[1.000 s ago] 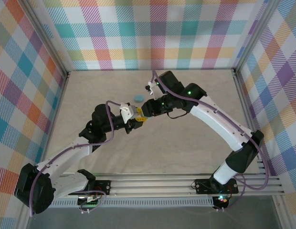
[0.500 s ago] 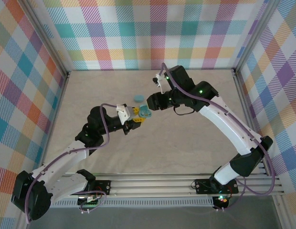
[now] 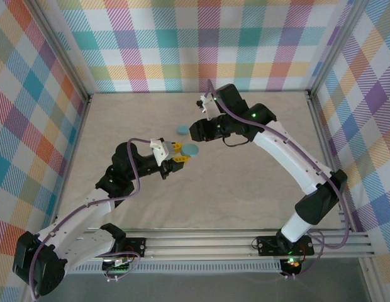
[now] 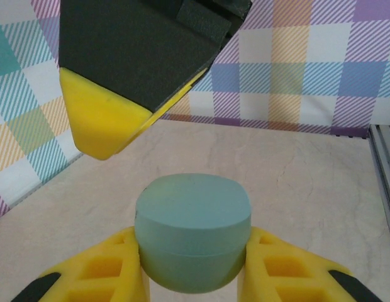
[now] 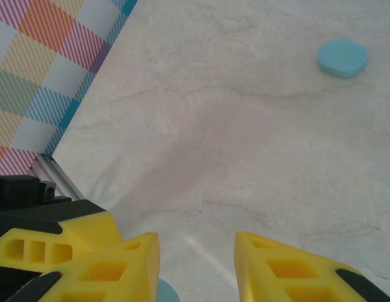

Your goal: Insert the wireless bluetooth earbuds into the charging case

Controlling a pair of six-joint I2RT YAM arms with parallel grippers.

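Presently, the top view reads as follows, left to right:

- Left gripper [image 3: 180,155]: reaches in from 7 o'clock and is clamped on the charging case [image 3: 192,149]. In the left wrist view, its yellow fingers [image 4: 107,267] press the case [image 4: 193,242] on both sides.
- Charging case: teal and rounded, with a flat top. It is held near the middle of the table [image 3: 245,189], lid seated on the base with a seam visible around the body. The interior is hidden, so the position of the earbuds cannot be told.
- Second case [image 3: 181,129]: the same teal, lying flat on the table near the held case, at 11 o'clock from it. In the right wrist view it lies toward 2 o'clock [image 5: 343,58], well apart from the fingers.
- Right gripper [image 5: 198,251]: its arm enters from 4 o'clock and the gripper sits at about 1 o'clock from the held case, close to it. The jaws stand apart with bare table showing between them and nothing gripped. In the left wrist view, one yellow-tipped finger [image 4: 104,129] hangs just above the case, toward 11 o'clock, not touching it.
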